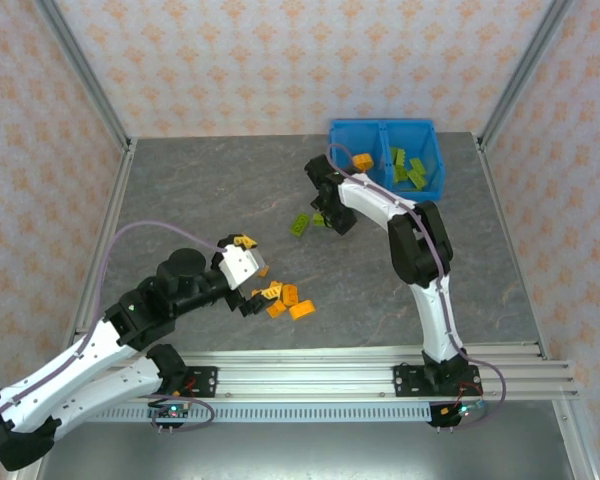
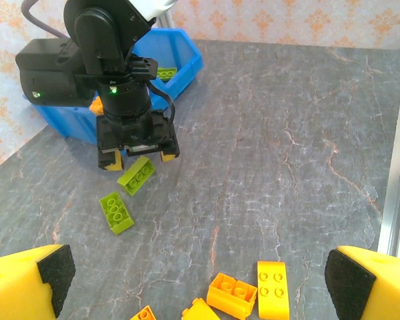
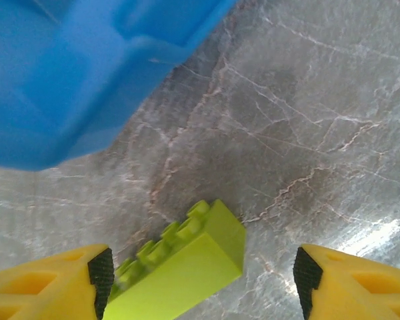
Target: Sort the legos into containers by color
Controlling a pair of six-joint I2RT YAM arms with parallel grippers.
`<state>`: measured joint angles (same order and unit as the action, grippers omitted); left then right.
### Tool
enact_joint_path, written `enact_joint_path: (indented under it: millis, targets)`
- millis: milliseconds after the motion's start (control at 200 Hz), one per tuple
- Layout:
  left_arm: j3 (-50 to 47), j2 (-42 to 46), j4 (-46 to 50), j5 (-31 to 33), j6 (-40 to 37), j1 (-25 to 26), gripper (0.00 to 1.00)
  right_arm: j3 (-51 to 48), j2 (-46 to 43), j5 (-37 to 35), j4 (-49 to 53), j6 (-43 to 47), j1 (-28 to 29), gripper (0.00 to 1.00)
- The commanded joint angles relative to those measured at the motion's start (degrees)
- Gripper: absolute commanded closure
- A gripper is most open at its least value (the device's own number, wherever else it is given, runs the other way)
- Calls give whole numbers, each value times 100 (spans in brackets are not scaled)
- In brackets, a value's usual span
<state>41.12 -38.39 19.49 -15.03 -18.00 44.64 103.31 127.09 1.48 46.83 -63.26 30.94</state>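
Lime green brick (image 3: 187, 267) lay on the table between the right gripper's (image 2: 138, 159) spread fingers, ungripped, just near-left of the blue bin (image 1: 410, 124). Another green brick (image 2: 117, 212) sat beside it. Left gripper (image 2: 200, 280) hung wide open over orange bricks (image 2: 273, 290), nearer left.

Bright blue bin (image 3: 67, 67), 2 loose lime green bricks (image 2: 116, 212), more in the bin, and a cluster of orange bricks (image 2: 273, 289). The table (image 2: 287, 133) is dark grey stone with pale veins. The walls (image 1: 280, 60) are cream paper with peach floral motifs. Fingers (image 3: 40, 287) yellow, pads (image 3: 101, 270) black.
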Motion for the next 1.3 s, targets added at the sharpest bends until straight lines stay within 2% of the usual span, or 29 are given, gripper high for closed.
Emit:
enact_joint_path:
  millis: [0,230,450,711,846,931,1041,1206,1296]
  targets:
    - [-52,29,58,158,37,38,0,-42,58,-134,202,-182,13,32]
    - [-46,-137,-107,79,86,37,0,-794,-331,-217,-41,-116,58,54]
    - [-1,-221,-142,-1,95,39,0,-1737,-1132,-446,-251,4,57,74]
    - [1,-350,-307,-139,90,40,0,-2620,-2428,-969,-375,365,43,79]
    - [50,-483,-412,-413,56,39,0,-2818,-3130,-1607,-372,631,-12,80]
    - [51,-520,-530,-960,-47,40,0,-3062,-3545,-1733,-660,762,-333,79]
    - [128,-620,-617,-1439,-48,36,0,-3219,-3783,-1066,-1157,966,-1117,79]
    - [241,-664,-481,-1193,-20,41,0,-2817,-3458,-520,-1414,1140,-2167,79]
    - [252,-622,-423,-925,39,36,0,-2287,-2969,-519,-1316,1152,-2503,79]
